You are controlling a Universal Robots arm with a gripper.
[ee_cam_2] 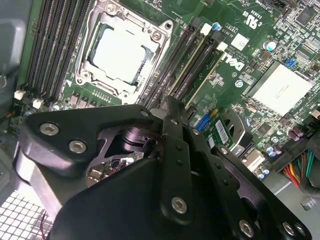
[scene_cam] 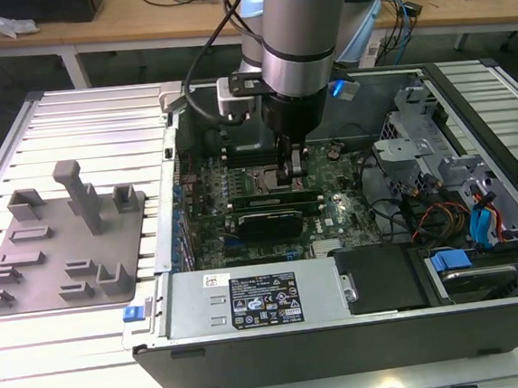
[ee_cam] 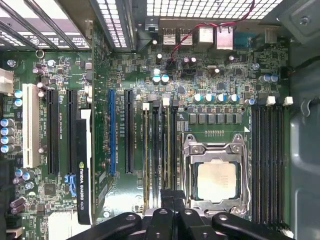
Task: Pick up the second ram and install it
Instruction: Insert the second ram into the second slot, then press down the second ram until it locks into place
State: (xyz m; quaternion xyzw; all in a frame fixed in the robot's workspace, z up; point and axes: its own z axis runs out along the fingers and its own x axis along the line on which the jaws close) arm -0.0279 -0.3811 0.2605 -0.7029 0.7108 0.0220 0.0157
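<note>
Second ram [scene_cam: 261, 196] is found inside the open computer case [scene_cam: 489, 337], standing on edge among the memory slots of the green motherboard [scene_cam: 333, 210]. In the exterior view its long axis is laid from 9 o'clock to 3 o'clock, level with the board, with its flat faces turned toward 12 and 6 o'clock. In the first wrist view the same stick [ee_cam: 168, 150] is seen edge-on as a thin pale line running away from the hand [ee_cam: 173, 196], beside a further stick [ee_cam: 146, 150] seated two slots off.

The hand [scene_cam: 294, 180] is held narrow: the black fingers [ee_cam: 167, 199] are drawn together, with the upper edge of the stick taken between them near the middle of its length. The arm [scene_cam: 303, 27] is set upright over the case.

The silver processor [scene_cam: 256, 181], in its metal frame, is found just at 9 o'clock of the hand in the exterior view; the black graphics card [scene_cam: 266, 222] lies at 6 o'clock. Well apart at 9 o'clock, the grey fixture plate [scene_cam: 29, 259] with its upright posts is placed on the slatted table [scene_cam: 72, 129].

A black label [scene_cam: 264, 301] with white print is fixed to the grey metal cover at 6 o'clock of the hand; its small lines of writing cannot be made out. White lettering is printed on the motherboard and on the graphics card [ee_cam: 84, 175].
</note>
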